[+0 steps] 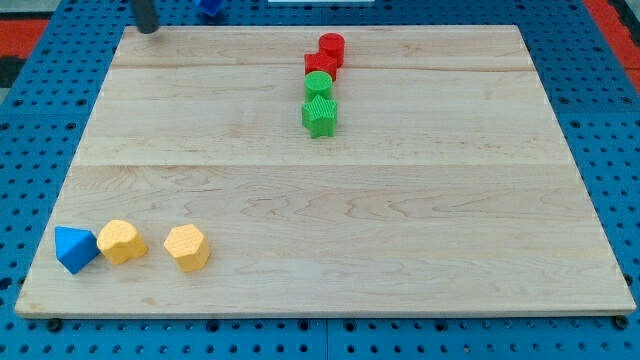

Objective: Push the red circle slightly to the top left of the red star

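Sitting at the table's (pixel 420 250) 12 o'clock edge, the red circle (pixel 332 47) touches the red star (pixel 319 65) from its 1 o'clock side, so the shift to 11 o'clock looks undone. My tip (pixel 147 29), a bare tool holding nothing, is far off toward 9 o'clock, well apart. Green circle (pixel 318 84) and green star (pixel 319 116) line up below.

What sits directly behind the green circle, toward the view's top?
A red star touches the green circle, which covers its lower part. The red circle is beyond, upper right. My tip is far left.
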You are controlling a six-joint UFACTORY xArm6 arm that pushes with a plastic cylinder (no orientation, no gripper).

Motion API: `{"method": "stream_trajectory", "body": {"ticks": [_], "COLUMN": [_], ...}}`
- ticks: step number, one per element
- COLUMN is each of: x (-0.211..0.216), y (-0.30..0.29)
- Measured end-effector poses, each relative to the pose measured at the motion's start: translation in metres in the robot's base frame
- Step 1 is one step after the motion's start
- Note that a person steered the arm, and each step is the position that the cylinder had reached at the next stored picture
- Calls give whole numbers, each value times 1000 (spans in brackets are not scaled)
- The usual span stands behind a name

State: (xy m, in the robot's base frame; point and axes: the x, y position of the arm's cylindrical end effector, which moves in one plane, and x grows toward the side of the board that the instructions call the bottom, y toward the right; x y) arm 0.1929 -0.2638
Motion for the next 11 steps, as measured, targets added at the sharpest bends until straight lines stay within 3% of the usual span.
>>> {"method": "stream_trajectory", "body": {"ticks": [1,2,4,5,6,7,11], "x": [0,-1,-1,3,9,35,47], "y": [0,108,191,274,315,315,311]}}
